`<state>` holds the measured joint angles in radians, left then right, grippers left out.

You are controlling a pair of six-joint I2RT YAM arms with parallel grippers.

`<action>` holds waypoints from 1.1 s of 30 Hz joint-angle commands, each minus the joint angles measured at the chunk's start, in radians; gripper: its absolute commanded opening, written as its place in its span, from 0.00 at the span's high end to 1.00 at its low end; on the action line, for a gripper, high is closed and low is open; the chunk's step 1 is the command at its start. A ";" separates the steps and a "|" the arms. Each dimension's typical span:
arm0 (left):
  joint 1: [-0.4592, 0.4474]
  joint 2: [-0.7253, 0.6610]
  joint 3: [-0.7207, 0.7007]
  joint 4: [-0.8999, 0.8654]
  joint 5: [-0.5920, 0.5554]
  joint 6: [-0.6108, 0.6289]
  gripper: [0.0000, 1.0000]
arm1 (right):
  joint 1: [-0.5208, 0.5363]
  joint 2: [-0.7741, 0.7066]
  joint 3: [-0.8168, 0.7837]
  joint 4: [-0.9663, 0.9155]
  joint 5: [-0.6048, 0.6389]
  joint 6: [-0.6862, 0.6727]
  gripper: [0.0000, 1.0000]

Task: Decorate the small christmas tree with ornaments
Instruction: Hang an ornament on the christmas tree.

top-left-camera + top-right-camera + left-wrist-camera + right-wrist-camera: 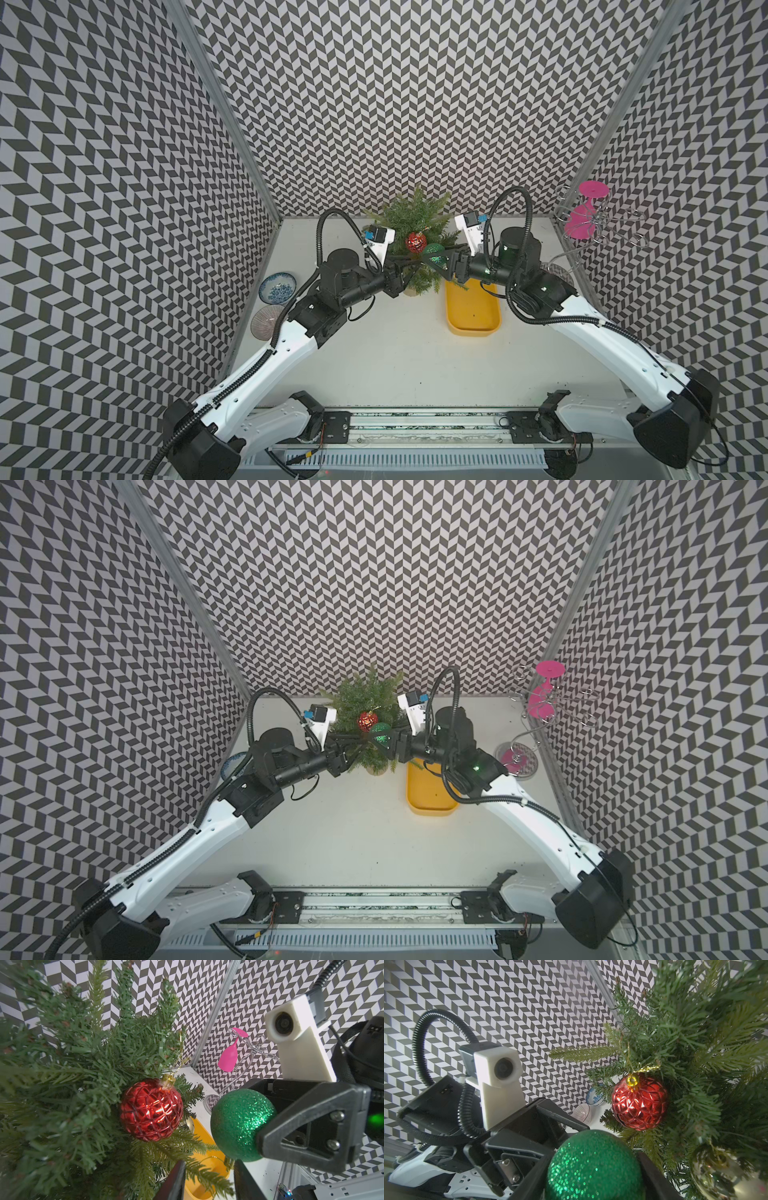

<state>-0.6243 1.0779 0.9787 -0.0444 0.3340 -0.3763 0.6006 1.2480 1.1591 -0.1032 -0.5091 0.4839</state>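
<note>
Green bauble (593, 1167), lower centre, is pinched in the right fingers (654, 1180) beside the tree (706, 1043) at right; left fingers (174, 1182) gape, empty. Likely best: left takes the hanger (228, 1162) and hooks it onto the tree.

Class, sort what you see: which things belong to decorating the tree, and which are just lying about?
Belong: small christmas tree, red bauble, green bauble, gold bauble, right gripper holding the green one.
Lying about: blue-patterned bowl, ribbed bowl, pink wine glasses on their wire rack, yellow tray.
</note>
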 commanded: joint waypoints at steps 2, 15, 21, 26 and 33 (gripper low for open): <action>-0.013 -0.019 0.016 -0.026 -0.035 0.026 0.63 | -0.002 -0.019 -0.013 0.066 -0.006 0.011 0.39; -0.014 -0.016 0.042 -0.024 -0.036 0.036 0.76 | -0.002 -0.028 -0.032 0.080 -0.022 0.028 0.39; -0.016 -0.035 0.039 -0.042 -0.031 0.034 0.56 | -0.002 -0.031 -0.033 0.082 -0.023 0.028 0.39; -0.032 -0.046 0.034 -0.069 -0.055 0.047 0.53 | -0.002 -0.027 -0.033 0.087 -0.026 0.029 0.39; -0.056 -0.043 0.028 -0.072 -0.096 0.058 0.50 | -0.002 -0.027 -0.036 0.091 -0.028 0.033 0.39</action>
<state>-0.6720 1.0443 0.9878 -0.1001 0.2680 -0.3328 0.6006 1.2472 1.1278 -0.0738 -0.5282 0.5095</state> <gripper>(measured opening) 0.498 0.610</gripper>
